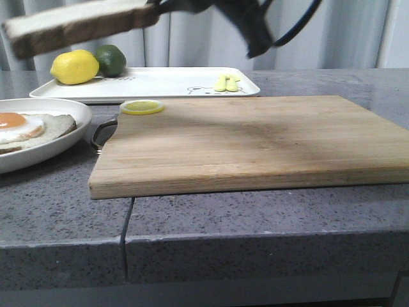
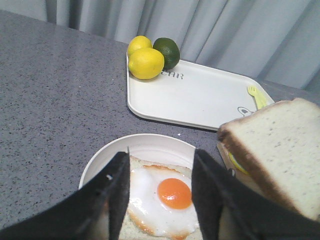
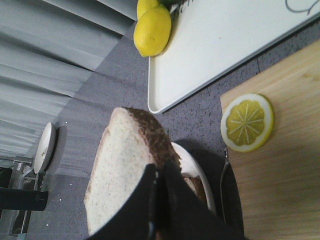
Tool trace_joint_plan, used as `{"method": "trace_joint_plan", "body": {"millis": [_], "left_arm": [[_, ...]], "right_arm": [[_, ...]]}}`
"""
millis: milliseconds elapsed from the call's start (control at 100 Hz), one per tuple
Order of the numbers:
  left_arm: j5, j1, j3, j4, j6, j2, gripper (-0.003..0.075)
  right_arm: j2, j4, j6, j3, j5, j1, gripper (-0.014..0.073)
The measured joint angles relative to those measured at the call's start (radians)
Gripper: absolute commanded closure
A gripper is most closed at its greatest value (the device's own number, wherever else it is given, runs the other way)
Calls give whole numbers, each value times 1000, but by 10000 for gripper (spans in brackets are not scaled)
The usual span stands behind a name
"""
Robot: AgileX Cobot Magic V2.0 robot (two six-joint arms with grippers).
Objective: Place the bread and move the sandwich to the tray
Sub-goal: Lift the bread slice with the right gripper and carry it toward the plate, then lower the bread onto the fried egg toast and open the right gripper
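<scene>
My right gripper [image 3: 159,170] is shut on the bread [image 1: 70,24], a thick white slice with a dark crust, and holds it in the air above the counter's left side. In the left wrist view the bread [image 2: 280,150] hangs beside the plate. The sandwich [image 1: 29,128] is a fried egg on a bread slice on a round white plate [image 1: 61,144] at the left edge. Above that egg [image 2: 167,197] my left gripper [image 2: 160,175] stands open, its fingers either side of the egg. The white tray [image 1: 172,82] lies at the back.
A wooden cutting board [image 1: 255,144] fills the middle, with a lemon slice [image 1: 142,107] at its far left corner. On the tray sit a lemon [image 1: 75,67], a lime [image 1: 112,59] and a small yellow fork [image 1: 228,82]. The counter's front edge is close.
</scene>
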Motion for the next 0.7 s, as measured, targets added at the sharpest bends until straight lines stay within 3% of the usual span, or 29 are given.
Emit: {"method": "trace_joint_plan", "body": {"millis": [250,700], "left_arm": [[0,0,0,0,0,0,446],[0,0,0,0,0,0,446]], "right_arm": [[109,29,0,-65,-62,91,656],[207,87,3,-124,-149,145,656]]}}
